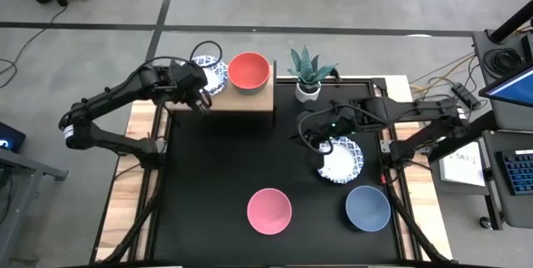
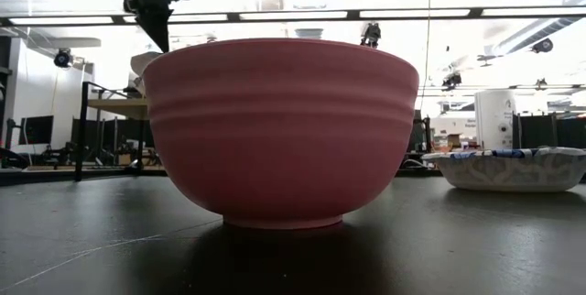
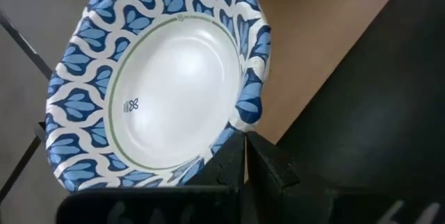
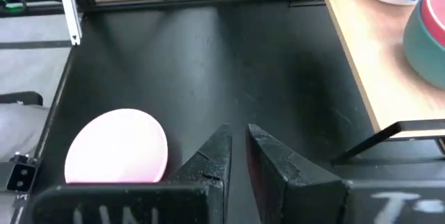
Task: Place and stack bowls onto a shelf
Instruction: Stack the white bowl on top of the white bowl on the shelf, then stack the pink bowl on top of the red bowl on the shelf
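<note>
My left gripper is shut on a shallow white bowl with a blue patterned rim at the left end of the light-wood shelf. A red bowl sits on the shelf beside it. My right gripper is shut and empty above the black table, just left of more blue-rimmed white bowls lying askew on one another. A pink bowl and a grey-blue bowl stand near the front edge. The green bowl is on the shelf, under the red bowl. My left gripper pinches the patterned rim of the white bowl between its two fingers, on the rim's side nearest the gripper. The fingers come from the table's left, slanting down. The bowl is tilted, its inside toward the wrist camera. Whether it rests on the shelf I cannot tell.
A small white pot with a green plant stands just right of the shelf. In the low view the pink bowl fills the foreground, and a blue-rimmed bowl stands to its right. Wood strips flank the black tabletop.
</note>
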